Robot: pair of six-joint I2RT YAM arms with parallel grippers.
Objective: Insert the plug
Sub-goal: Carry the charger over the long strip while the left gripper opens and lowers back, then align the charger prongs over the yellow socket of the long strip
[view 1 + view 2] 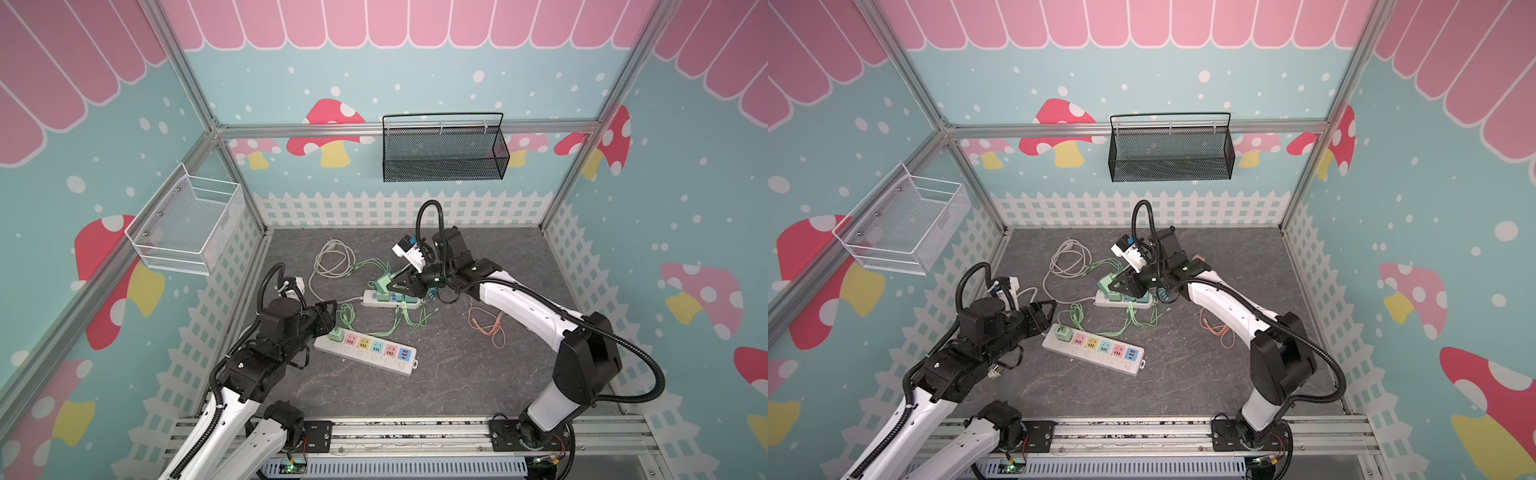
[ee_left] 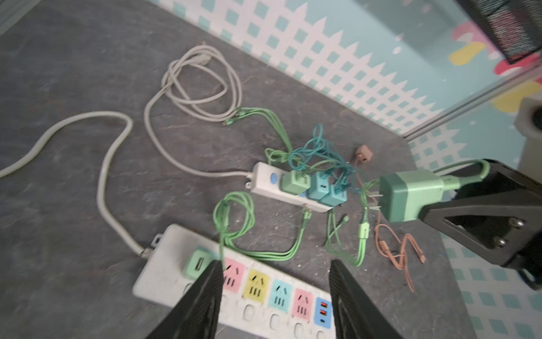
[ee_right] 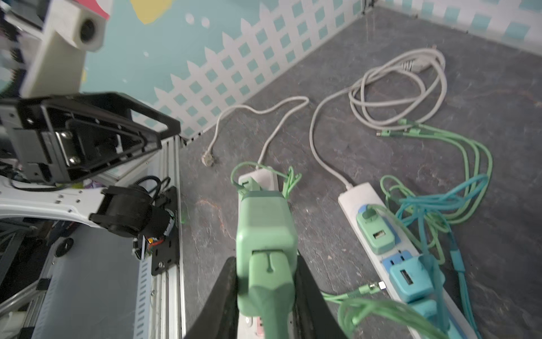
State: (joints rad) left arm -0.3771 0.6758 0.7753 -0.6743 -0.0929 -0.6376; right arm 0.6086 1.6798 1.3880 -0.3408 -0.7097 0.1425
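Holding green plug aloft, clamped in right gripper, with left gripper parted, empty. Next: swing toward 6 o'clock, tip prongs down, press into free socket on power strip.

**Green plug held in the air, unplugged**

Chunky two-tone green cube with two flat prongs, pinched near its cable end by the right gripper. Hangs clear of the floor at mid-right of the left wrist view, prongs pointing left. Near frame centre in both top views.

White power strip flat at lower centre, slanting down to the right. Pink, yellow, blue and pink sockets bare. Left end socket filled by a small green charger.
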